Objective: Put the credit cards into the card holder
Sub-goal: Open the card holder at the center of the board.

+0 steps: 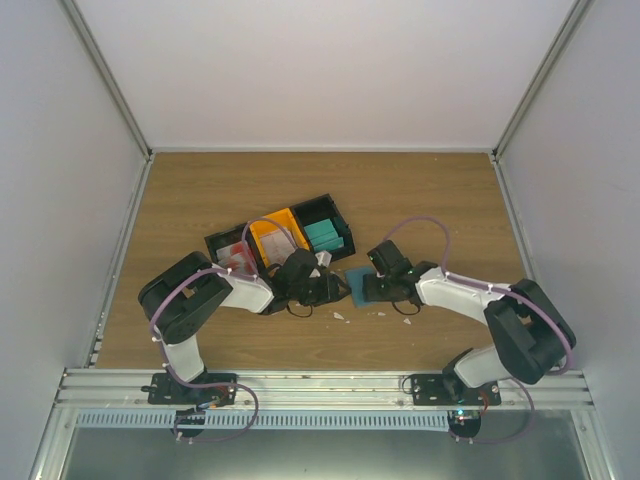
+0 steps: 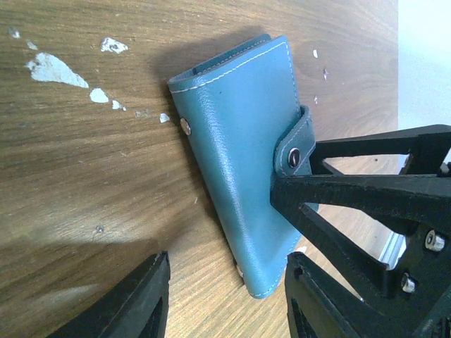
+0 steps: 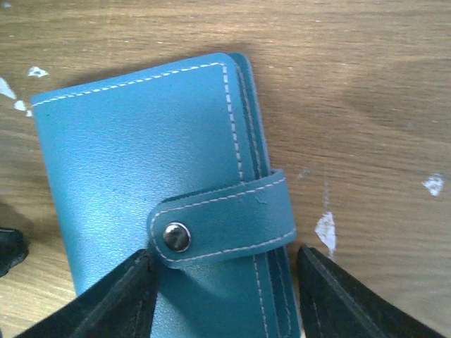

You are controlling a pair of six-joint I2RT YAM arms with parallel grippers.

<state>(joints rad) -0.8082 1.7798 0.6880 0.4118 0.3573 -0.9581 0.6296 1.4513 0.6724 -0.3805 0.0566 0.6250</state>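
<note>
The card holder (image 1: 357, 287) (image 2: 239, 155) (image 3: 134, 162), a blue-teal folding wallet, lies shut on the table, its strap (image 3: 225, 218) snapped down. My left gripper (image 1: 328, 290) (image 2: 225, 299) is open, and the holder's near corner sits between its fingers untouched. From the other side my right gripper (image 1: 374, 286) (image 3: 225, 296) stands open astride the strap edge: one finger over the cover by the snap, the other on the wood beside the holder. Its black fingers (image 2: 366, 193) show in the left wrist view. Red and white credit cards (image 1: 232, 256) lie in a black bin compartment.
Behind the grippers stand an orange bin (image 1: 275, 236) and a black bin holding a brighter teal stack (image 1: 325, 236). Small white scraps (image 2: 53, 68) (image 3: 325, 231) are scattered on the wood near the holder. Grey walls enclose the table.
</note>
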